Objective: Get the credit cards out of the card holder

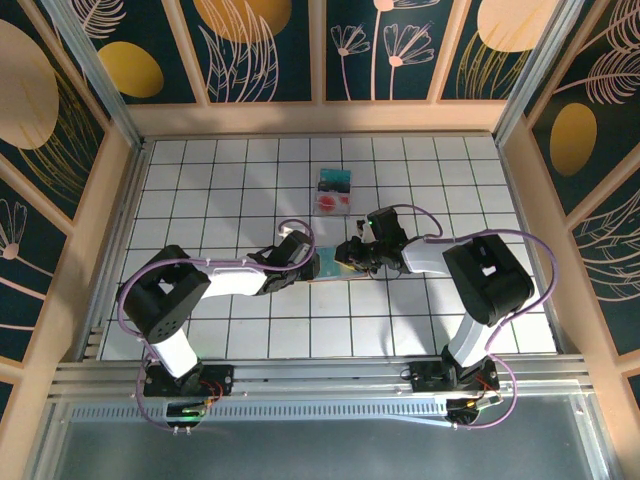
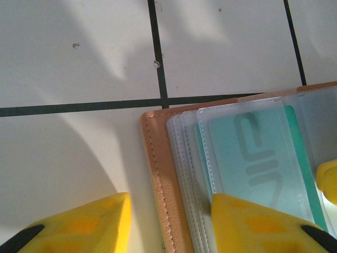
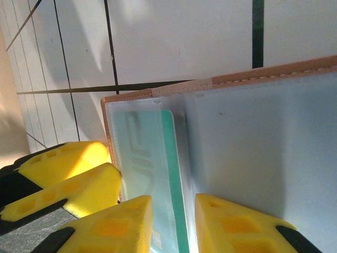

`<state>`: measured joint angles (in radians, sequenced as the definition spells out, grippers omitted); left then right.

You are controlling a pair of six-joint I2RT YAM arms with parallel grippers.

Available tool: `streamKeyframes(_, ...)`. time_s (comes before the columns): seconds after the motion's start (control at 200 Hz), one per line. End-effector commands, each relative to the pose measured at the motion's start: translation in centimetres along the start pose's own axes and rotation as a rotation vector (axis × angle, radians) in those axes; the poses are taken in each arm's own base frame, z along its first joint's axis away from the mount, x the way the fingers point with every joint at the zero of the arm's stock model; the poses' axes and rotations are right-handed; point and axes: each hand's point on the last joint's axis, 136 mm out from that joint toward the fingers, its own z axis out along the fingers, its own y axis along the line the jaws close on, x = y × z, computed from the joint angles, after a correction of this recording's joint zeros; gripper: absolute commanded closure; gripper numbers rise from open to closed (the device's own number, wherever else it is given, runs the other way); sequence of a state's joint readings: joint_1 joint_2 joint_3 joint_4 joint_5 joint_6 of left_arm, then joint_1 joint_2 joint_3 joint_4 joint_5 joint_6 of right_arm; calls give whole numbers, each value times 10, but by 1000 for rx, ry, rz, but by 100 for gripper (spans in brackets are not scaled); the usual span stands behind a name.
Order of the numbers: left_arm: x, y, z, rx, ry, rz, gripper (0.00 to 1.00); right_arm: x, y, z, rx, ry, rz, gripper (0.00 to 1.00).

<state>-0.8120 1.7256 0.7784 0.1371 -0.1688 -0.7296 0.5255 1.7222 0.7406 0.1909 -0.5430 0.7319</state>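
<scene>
From above, my left end effector (image 1: pixel 303 262) and my right end effector (image 1: pixel 350 256) meet nose to nose over the card holder (image 1: pixel 328 268). It lies open and flat on the surface (image 1: pixel 200 180), directly under both tips, with its long axis running from one tip to the other. Well beyond both tips, a clear plastic box with teal, black and red parts lies on the surface. At my left wrist, my jaws stand moderately apart and hold nothing. One finger (image 2: pixel 258 226) rests on the clear sleeves, the other is over bare surface, and the holder's stitched leather edge passes between them. Just ahead of the resting finger a sleeved teal card (image 2: pixel 253 158) sits in its pocket, so at least this one is left to pull. Its long axis points away from my fingers, parallel to that edge. At my right wrist, my jaws are narrow, with the clear leaf holding that card running up between the fingers (image 3: pixel 110 226). I cannot tell whether the pads actually pinch it. The card's long axis runs straight ahead of my tips toward the holder's far leather border.
</scene>
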Motion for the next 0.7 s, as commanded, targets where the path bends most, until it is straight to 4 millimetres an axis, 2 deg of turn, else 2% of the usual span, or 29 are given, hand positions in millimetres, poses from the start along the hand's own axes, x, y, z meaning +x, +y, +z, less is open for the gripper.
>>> streamKeyframes(0.0,15,11,6,-50,58,31,57,-1,2,7,-5,9,-15,72)
streamKeyframes(0.325,17,10,7,-45,68,34,57,-2,10,10,-26,20,-29,75)
streamKeyframes(0.696,20,12,7,-52,74,34,58,-9,30,-2,-127,-3,-36,81)
